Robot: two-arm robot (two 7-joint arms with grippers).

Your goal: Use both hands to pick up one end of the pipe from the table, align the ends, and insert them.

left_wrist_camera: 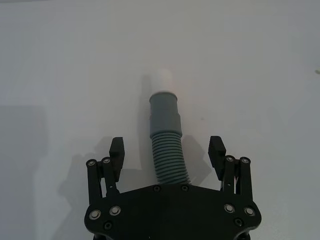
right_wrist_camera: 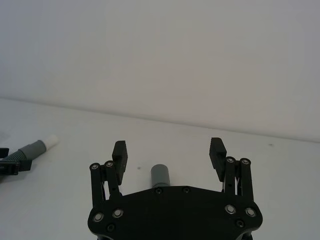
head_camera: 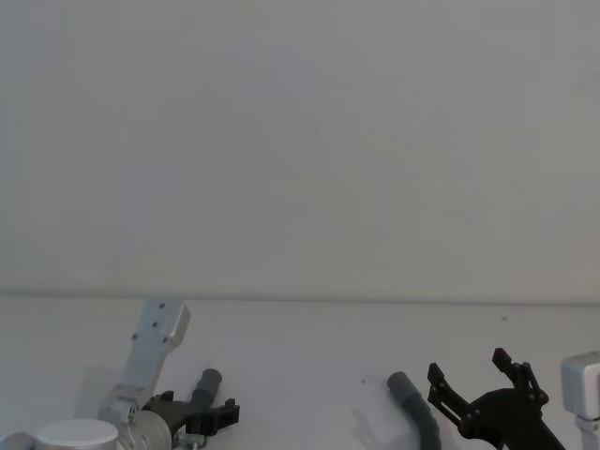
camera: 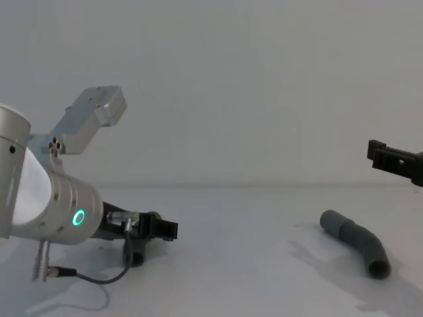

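Where the stubbed pipe piece (left_wrist_camera: 165, 112) lies on the white surface (left_wrist_camera: 260, 60), it serves as the reference for each entry below.

1. Stubbed pipe piece: dark grey, ribbed along the middle, with a smooth cuff. Its white stub (left_wrist_camera: 163, 79) is at the end pointing away from the left end effector (left_wrist_camera: 166, 147).
2. Left end effector: black and low at the surface. Its fingers are spread wide, one on either side of this piece's ribbed section, and neither touches it.
3. Hollow-cuffed pipe piece (camera: 357, 241): dark grey and bent, lying on the same surface well apart to the right of the stubbed piece. Nothing grips it.
4. Right end effector (right_wrist_camera: 169, 149): black, also well to the right of the stubbed piece. It hangs above the hollow-cuffed piece and clear of it, fingers spread, holding nothing.
5. Wall (head_camera: 300, 141): pale grey, rising behind the stubbed piece at the far edge of the surface.
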